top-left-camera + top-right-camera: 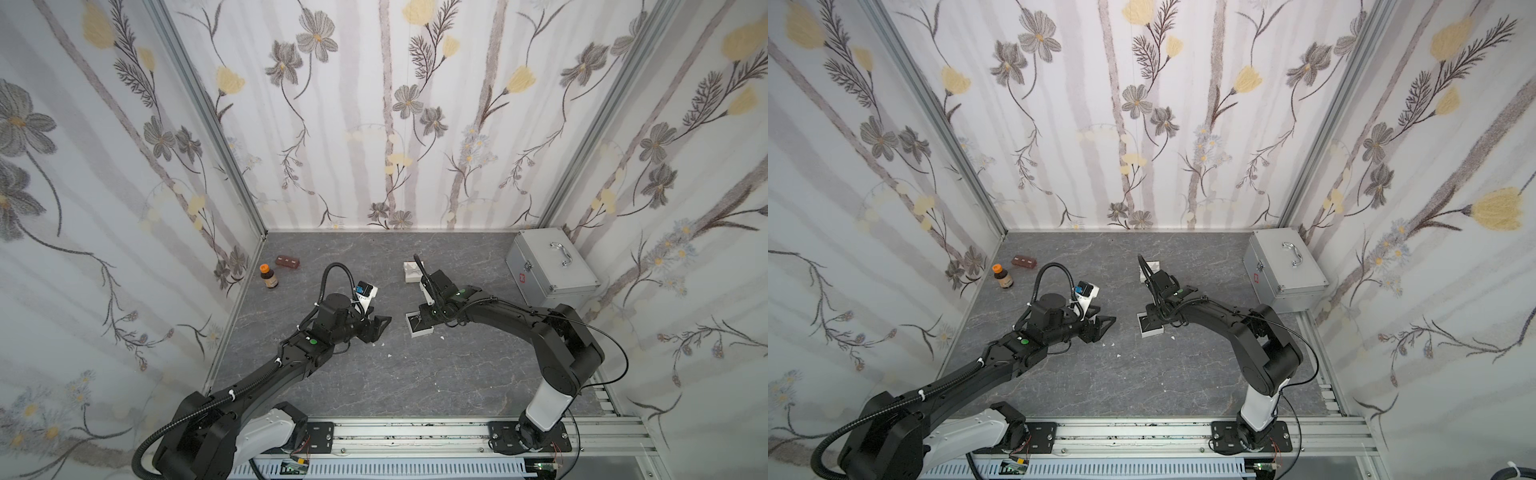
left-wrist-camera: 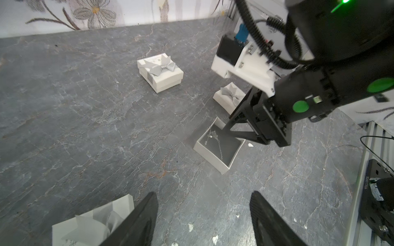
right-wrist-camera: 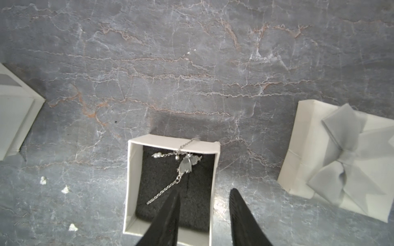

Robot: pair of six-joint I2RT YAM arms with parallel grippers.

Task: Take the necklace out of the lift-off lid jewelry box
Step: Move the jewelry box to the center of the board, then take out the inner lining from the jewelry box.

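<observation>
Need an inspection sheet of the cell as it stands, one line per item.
Surface: grey marble-look tabletop, small white scraps scattered.
Job's things: box open, lid off; necklace inside, chain draped over one wall.
Clutter: three bowed white lids or boxes, bottle, brown block, metal case.
Grippers: left gripper open, empty; right gripper open over box, necklace not gripped.
Cables: black hose on left arm, thin cable by right arm, both clear of the box.
Surroundings: floral walls, metal rail in front.
</observation>
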